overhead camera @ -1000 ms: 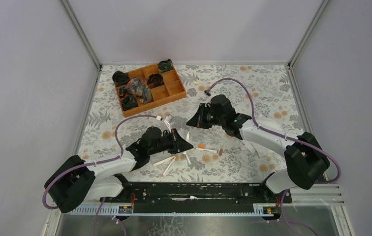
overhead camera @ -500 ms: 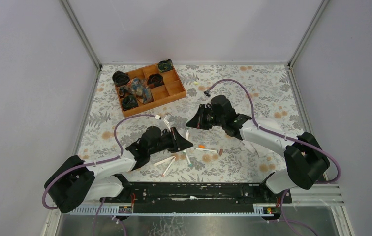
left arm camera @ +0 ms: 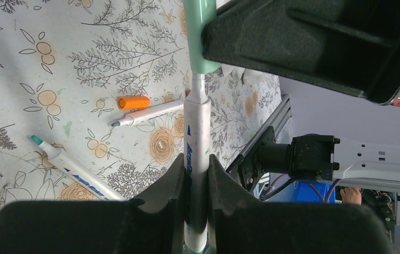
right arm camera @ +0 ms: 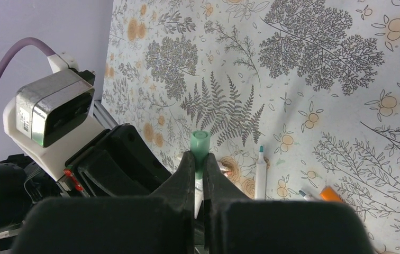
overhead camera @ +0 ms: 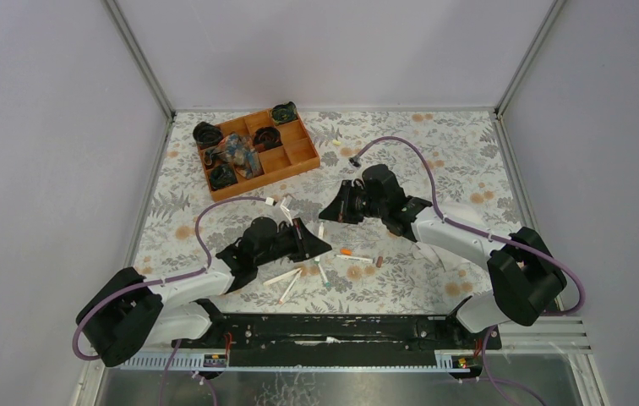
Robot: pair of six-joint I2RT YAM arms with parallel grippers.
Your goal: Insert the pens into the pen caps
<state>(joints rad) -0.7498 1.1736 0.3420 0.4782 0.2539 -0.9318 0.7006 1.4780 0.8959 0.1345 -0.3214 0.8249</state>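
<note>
Above the flowered table (overhead camera: 468,144), a white pen (left arm camera: 198,127) is pinched in the left gripper (left arm camera: 198,161). Its tip is met by a green cap (left arm camera: 200,37), which is clamped in the right gripper (right arm camera: 199,159) (how far the tip has entered cannot be told). Below, an orange cap (left arm camera: 134,101) is seen just beside a loose pen (left arm camera: 150,112), and a green-tipped pen (left arm camera: 63,161) lies apart from them.

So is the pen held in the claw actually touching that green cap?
Touching. In the left wrist view the held pen runs its narrow front end straight into the open mouth of the green cap, with no gap between them.
</note>
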